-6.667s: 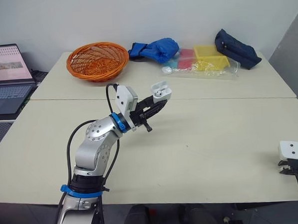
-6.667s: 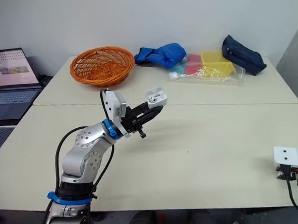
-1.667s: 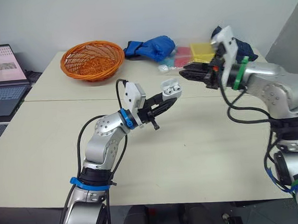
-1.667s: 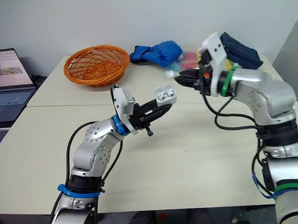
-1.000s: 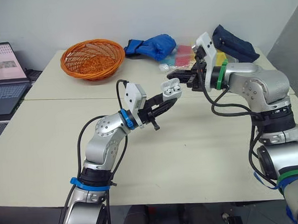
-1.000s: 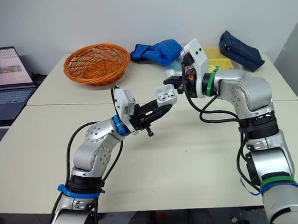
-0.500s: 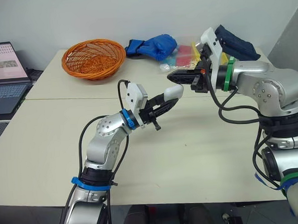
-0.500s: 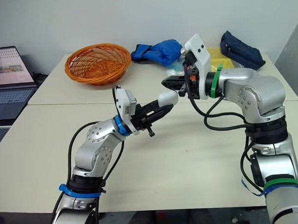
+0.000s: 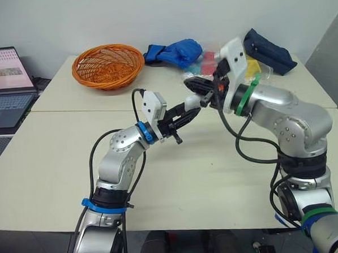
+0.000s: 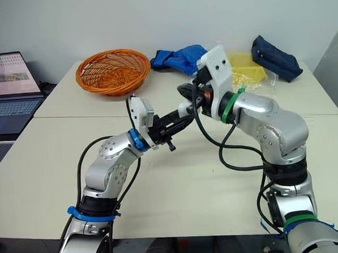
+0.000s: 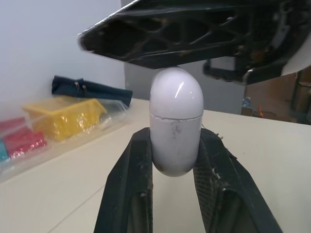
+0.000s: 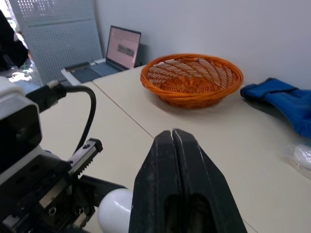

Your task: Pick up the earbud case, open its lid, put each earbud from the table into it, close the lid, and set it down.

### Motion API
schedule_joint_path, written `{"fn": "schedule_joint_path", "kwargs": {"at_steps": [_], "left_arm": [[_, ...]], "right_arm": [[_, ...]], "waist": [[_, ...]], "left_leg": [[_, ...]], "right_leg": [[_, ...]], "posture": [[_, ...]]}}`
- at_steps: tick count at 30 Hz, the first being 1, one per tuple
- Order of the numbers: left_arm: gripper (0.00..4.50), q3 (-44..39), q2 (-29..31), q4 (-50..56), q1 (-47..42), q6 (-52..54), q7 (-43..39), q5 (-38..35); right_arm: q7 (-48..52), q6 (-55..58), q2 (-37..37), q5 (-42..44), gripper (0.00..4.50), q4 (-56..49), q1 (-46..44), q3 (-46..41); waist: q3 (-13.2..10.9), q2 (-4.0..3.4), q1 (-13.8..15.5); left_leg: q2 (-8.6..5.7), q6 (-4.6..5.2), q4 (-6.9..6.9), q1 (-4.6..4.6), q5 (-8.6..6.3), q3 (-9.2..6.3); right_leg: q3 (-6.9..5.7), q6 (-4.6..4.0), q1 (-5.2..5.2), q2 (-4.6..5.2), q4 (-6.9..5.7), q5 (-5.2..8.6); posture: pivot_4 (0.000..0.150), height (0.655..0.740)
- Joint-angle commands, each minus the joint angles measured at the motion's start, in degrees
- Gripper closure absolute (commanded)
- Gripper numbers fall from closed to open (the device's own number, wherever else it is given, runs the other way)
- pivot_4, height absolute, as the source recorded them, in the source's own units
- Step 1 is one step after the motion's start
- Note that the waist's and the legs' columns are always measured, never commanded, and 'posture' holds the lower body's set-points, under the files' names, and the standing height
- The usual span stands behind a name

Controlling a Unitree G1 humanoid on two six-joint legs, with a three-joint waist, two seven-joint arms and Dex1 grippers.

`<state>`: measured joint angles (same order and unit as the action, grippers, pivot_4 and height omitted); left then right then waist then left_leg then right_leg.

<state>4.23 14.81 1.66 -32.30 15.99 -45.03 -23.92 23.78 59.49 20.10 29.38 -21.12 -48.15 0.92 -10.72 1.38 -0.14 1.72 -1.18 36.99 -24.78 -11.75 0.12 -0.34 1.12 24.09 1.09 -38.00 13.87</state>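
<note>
Your left gripper is clamped on the lower half of the white earbud case, one black finger on each side, holding it upright in the air above the table. The lid is down, with only a thin seam showing around the middle. Your right gripper has its two fingers pressed flat together with nothing between them, and it lies across the rounded top of the case, apparently touching it. This looks like the press that seats the lid, so the task seems nearly finished. Push straight down along the length of the case, gently, so it does not pivot or slip out between the left fingers. Lift the right gripper clear before you lower the case, and set it on the bare tabletop below. The table is pale and plain. Along its far side, near a white wall, are an orange wicker basket, a blue cloth, a yellow tray in clear wrapping and a dark blue pouch. An open laptop stands off to your left.
</note>
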Motion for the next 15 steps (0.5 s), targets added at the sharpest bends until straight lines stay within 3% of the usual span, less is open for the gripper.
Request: {"fn": "schedule_joint_path", "kwargs": {"at_steps": [1, 6, 11, 14, 15], "left_arm": [[3.75, -1.5, -0.7, 1.9, -2.4, -1.4, 0.4, -1.1], [3.75, -1.6, -0.5, 1.8, -2.1, -1.4, 0.2, -1.1], [3.75, -1.8, 2.2, 1.9, -1.3, 2.7, -1.2, -2.7], [3.75, -1.1, 5.1, 0.2, -1.5, 5.4, -3.0, -2.0], [3.75, -1.4, 5.9, -0.5, -2.5, 10.7, -3.0, -3.9]], "right_arm": [[-0.9, 1.0, 0.6, 0.0, 4.48, -2.2, 0.9, 0.0], [0.4, 0.7, 1.8, 2.8, 4.48, -1.9, 0.3, -4.3], [12.0, -1.8, 11.2, 8.8, 4.48, -4.5, 2.1, -7.8], [20.5, -6.6, 18.8, 8.3, 3.95, -4.5, 5.4, -7.4], [25.1, -9.4, 22.1, 8.2, 3.62, -4.3, 7.9, -8.1]], "waist": [[0.0, 0.00, 0.0], [0.0, 0.00, 0.0], [0.0, 0.00, 0.0], [0.0, 0.00, 0.0], [0.0, 0.00, 0.0]], "left_leg": [[0.01, 0.00, -0.01, 0.00, 0.00, -0.01], [0.05, 0.01, -0.02, 0.01, 0.00, -0.06], [0.00, 0.01, -0.02, 0.00, 0.00, -0.02], [0.00, 0.01, -0.04, 0.01, 0.00, -0.04], [0.02, 0.01, -0.04, 0.01, 0.00, -0.05]], "right_leg": [[0.00, 0.00, 0.01, -0.02, -0.02, 0.00], [-0.04, -0.01, 0.01, -0.07, -0.02, 0.01], [-0.01, 0.00, -0.02, -0.03, 0.07, 0.01], [-0.03, 0.11, -0.02, -0.03, 0.07, 0.08], [-0.04, 0.23, -0.02, -0.05, 0.07, 0.16]], "posture": [[0.150, 0.7400], [0.150, 0.7400], [0.150, 0.7400], [0.150, 0.7400], [0.150, 0.7400]]}}
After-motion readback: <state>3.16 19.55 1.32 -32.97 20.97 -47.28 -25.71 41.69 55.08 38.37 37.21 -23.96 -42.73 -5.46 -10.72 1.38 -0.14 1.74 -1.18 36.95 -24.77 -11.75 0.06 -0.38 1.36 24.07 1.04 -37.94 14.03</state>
